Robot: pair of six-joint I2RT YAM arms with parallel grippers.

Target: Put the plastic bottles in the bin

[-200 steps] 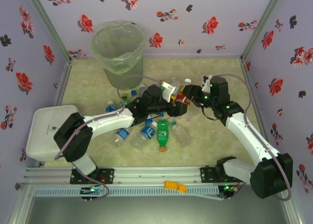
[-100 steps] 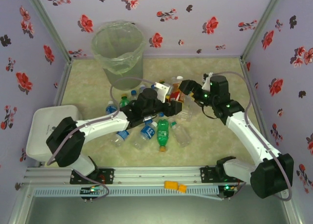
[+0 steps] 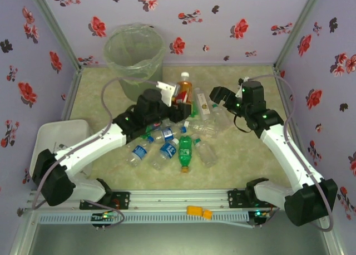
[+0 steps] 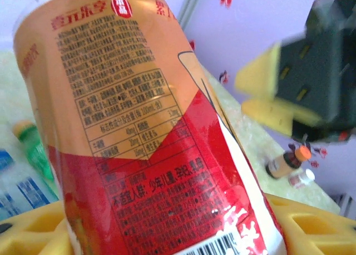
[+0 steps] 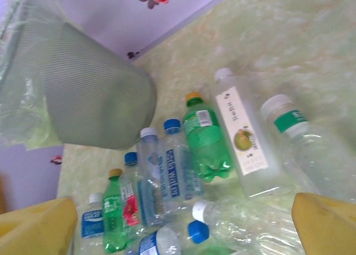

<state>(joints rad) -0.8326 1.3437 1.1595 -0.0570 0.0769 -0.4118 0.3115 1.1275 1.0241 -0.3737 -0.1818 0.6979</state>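
The left hand (image 3: 179, 103) is closed on the orange-and-red labelled bottle (image 3: 183, 90). In the left wrist view its yellow fingers (image 4: 314, 230) press against either side of the bottle's lower body, so the grip sits low and the bottle stands nearly upright with its white cap uppermost. The held bottle appears raised off the tabletop (image 3: 253, 149). It is close to the bin (image 3: 125, 79), on the side toward the right hand, beside the wall and not over the mouth. The right hand (image 3: 216, 95) hangs just past the held bottle, farther from the bin, with its jaws spread wide and nothing between them. Its yellow fingertips (image 5: 325, 216) frame part of the pile below. The other bottles lie on their sides on the tabletop on the near side of the bin. Among them are a green bottle (image 5: 207, 143), a clear blue-labelled bottle (image 5: 169, 171) and a pale-labelled bottle (image 5: 240, 135). Whether any bottle already lies inside the bin I cannot tell. I judge the step in hand to be carrying this one bottle to the bin, with most of the task ahead, since so many bottles lie outside it. The next move calls for lifting the bottle above the rim and the clear bag (image 3: 150, 63) folded over it. The bottle should then go over the mouth, and the fingers open only once it is there. With so low a grip the bottle could tip, so a steady carry seems wise. The empty right hand looks free to reach into the pile.
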